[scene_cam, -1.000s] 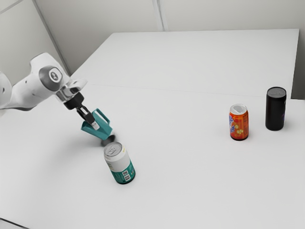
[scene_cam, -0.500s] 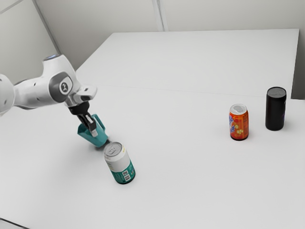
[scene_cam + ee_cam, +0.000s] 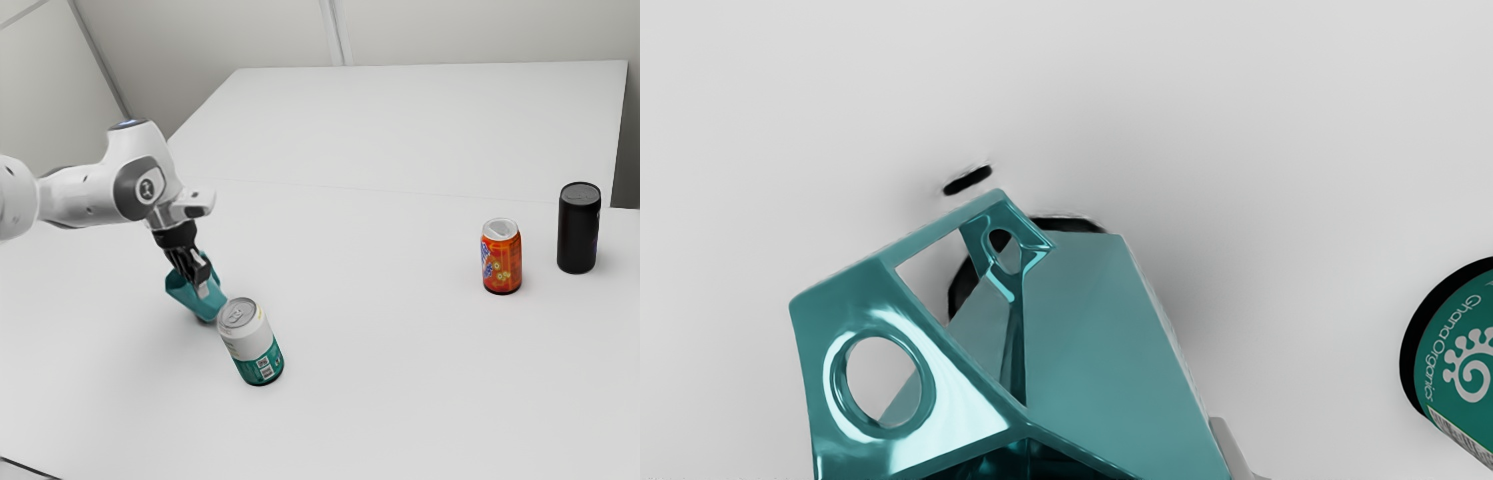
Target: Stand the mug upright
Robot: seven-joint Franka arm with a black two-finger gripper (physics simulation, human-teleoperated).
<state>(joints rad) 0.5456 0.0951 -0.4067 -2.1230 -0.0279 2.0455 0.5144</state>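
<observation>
White tabletop [image 3: 400, 350], pale walls [image 3: 450, 30] beyond its far edge | and here's the teal mug [image 3: 184, 295], over on the exterior view's left, well apart from that far edge, near the white-and-green can [image 3: 250, 345] | long axis slanting, mouth up toward the exterior view's left, base down and rightward | gripper [image 3: 203, 284] clamped on it!

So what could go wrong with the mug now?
The mug is tilted, so if the hand lets go too soon, it might tip over instead of standing up. The white and green can is close by, so the mug or the hand might bump it and maybe knock it down.
</observation>
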